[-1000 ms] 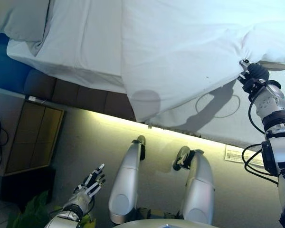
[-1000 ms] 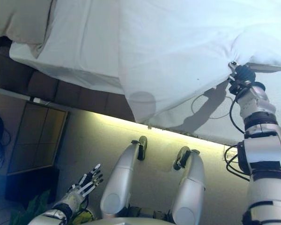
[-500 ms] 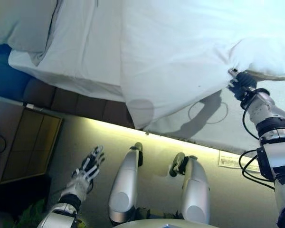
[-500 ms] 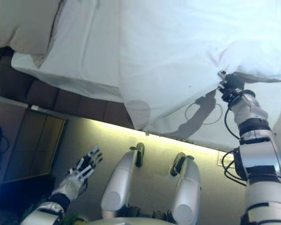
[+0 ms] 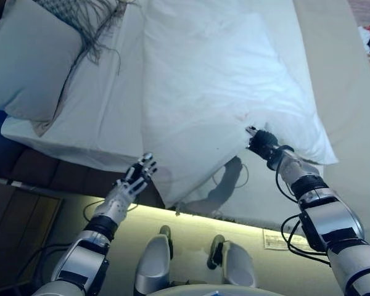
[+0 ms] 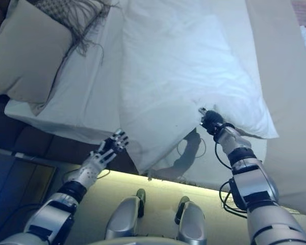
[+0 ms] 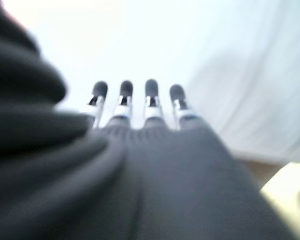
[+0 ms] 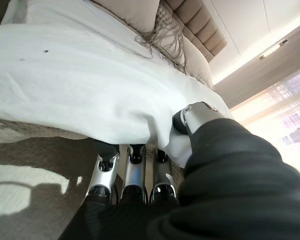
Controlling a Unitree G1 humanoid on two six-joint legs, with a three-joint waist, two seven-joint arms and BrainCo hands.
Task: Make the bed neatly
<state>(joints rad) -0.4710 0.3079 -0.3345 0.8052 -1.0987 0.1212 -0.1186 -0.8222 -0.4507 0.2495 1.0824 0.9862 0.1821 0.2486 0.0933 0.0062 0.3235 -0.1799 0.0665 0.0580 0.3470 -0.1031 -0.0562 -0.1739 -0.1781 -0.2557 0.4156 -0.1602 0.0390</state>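
A white duvet [image 5: 216, 86] lies across the bed, and its near corner hangs over the side. My right hand [image 5: 262, 140] is shut on the duvet's near edge. In the right wrist view the fingers [image 8: 135, 170] sit under the duvet [image 8: 65, 85] and the thumb [image 8: 195, 117] lies on top. My left hand [image 5: 132, 182] is open with straight fingers, just left of the hanging corner, at the edge of the white sheet [image 5: 105, 111]. The left wrist view shows its fingers [image 7: 135, 100] straight, facing white cloth [image 7: 230, 75].
A grey pillow [image 5: 24, 68] lies at the left end of the bed, with a fringed cushion [image 5: 92, 15] behind it. A beige cover [image 5: 345, 92] runs along the right. The padded brown bed base [image 5: 24, 169] and a dark nightstand [image 5: 12, 216] are at lower left. A paper [image 5: 277, 239] lies on the floor.
The camera has tilted up over the bed. My right hand has drawn the duvet's edge to the left. My left hand has risen from near the floor to the bed's side.
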